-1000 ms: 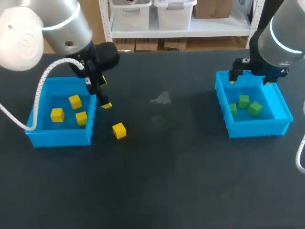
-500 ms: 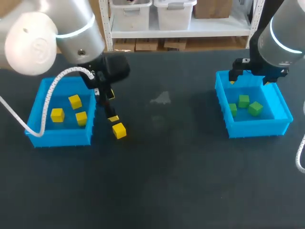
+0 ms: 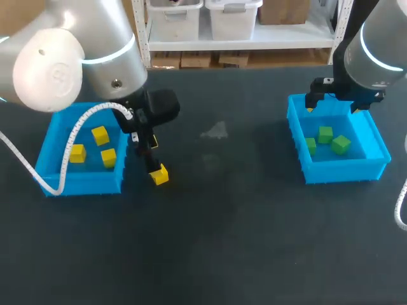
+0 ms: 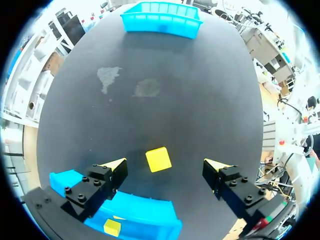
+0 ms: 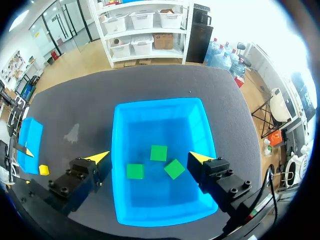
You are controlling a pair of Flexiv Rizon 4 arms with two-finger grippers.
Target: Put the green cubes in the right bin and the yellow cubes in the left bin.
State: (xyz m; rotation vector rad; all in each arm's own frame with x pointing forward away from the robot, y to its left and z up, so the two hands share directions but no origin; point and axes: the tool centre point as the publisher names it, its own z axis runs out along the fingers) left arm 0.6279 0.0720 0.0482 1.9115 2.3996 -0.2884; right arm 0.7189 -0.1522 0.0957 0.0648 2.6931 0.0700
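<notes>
A loose yellow cube [image 3: 159, 176] lies on the dark table just right of the left blue bin [image 3: 82, 183]. My left gripper [image 3: 151, 160] hangs open right above it. In the left wrist view the yellow cube [image 4: 158, 159] sits between the spread fingers of the left gripper [image 4: 167, 167], touching neither. The left bin holds three yellow cubes [image 3: 100, 135]. My right gripper [image 3: 334, 105] stands open over the back of the right blue bin [image 3: 343, 170]. In it lie three green cubes [image 5: 159, 152], below the open right gripper [image 5: 150, 158].
A pale smudge [image 3: 215, 131] marks the table's middle. In the left wrist view the left bin's wall [image 4: 140, 212] lies close under the fingers, and the right bin [image 4: 161, 19] is far across the table.
My left arm has swung right and toward the table's front, bringing its open gripper from the left bin's corner to over the loose yellow cube. The right arm has not moved.
</notes>
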